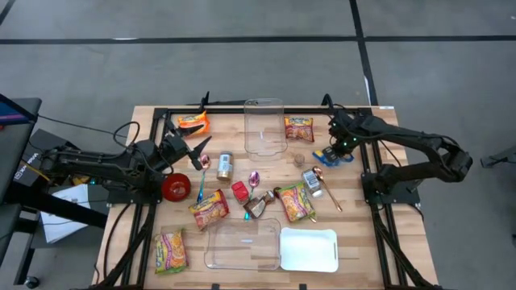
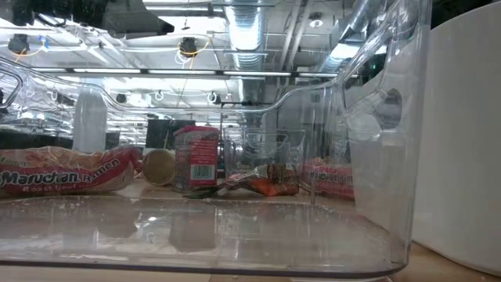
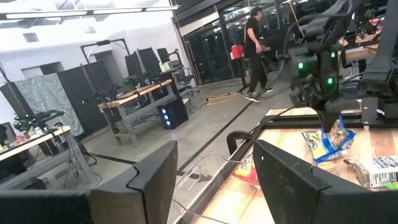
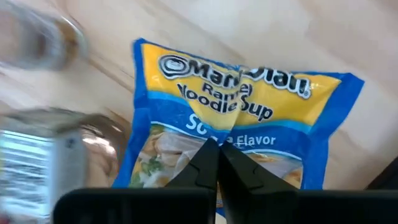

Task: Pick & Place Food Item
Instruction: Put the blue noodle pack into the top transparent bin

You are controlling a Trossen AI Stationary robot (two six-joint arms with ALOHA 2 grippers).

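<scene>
A blue and yellow noodle soup packet is held near the right edge of the wooden table, also seen as the packet from above. My right gripper points down at the packet's middle and is shut on it; from across the table, my right gripper stands over the crumpled packet. My left gripper hovers open and level over the table's left half, holding nothing, its fingers half apart. My right gripper pinches the wrapper in the middle of the packet's printed face between its two fingertips, coming from above and pointing down. The film is creased up toward the fingers. Whether the packet is clear of the table I cannot tell.
A clear bin stands at the far middle, another clear bin and a white tray at the near edge. Other noodle packets, a can, a red cup, spoons and small boxes lie scattered between.
</scene>
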